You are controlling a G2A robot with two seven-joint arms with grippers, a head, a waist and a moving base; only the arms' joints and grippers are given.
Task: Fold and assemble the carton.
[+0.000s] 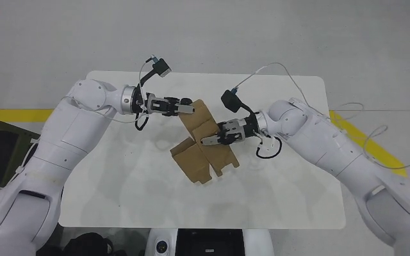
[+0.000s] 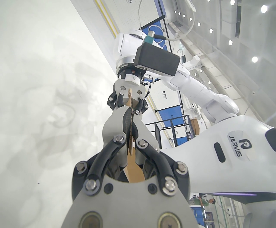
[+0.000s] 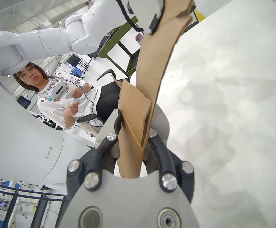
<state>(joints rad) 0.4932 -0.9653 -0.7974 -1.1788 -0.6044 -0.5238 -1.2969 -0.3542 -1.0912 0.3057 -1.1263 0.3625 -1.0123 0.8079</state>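
From above, the white table (image 1: 288, 192) is standing on grey floor (image 1: 192, 32). The carton (image 1: 204, 144) is being held over its middle, with left gripper (image 1: 185, 107) pinching and right gripper (image 1: 206, 139) still closing on flaps.

Left wrist: ceiling lights (image 2: 254, 59) are glowing behind cardboard clamped edge-on.

Right wrist: folded layers are sitting between the fingers (image 3: 110, 126).

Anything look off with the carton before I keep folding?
The carton hangs tilted between the left end effector and the right end effector, the left shut on it and the right still closing, and it is only partly folded. In the right wrist view its edge by the left end effector looks ragged, possibly torn. Nothing else stands out.
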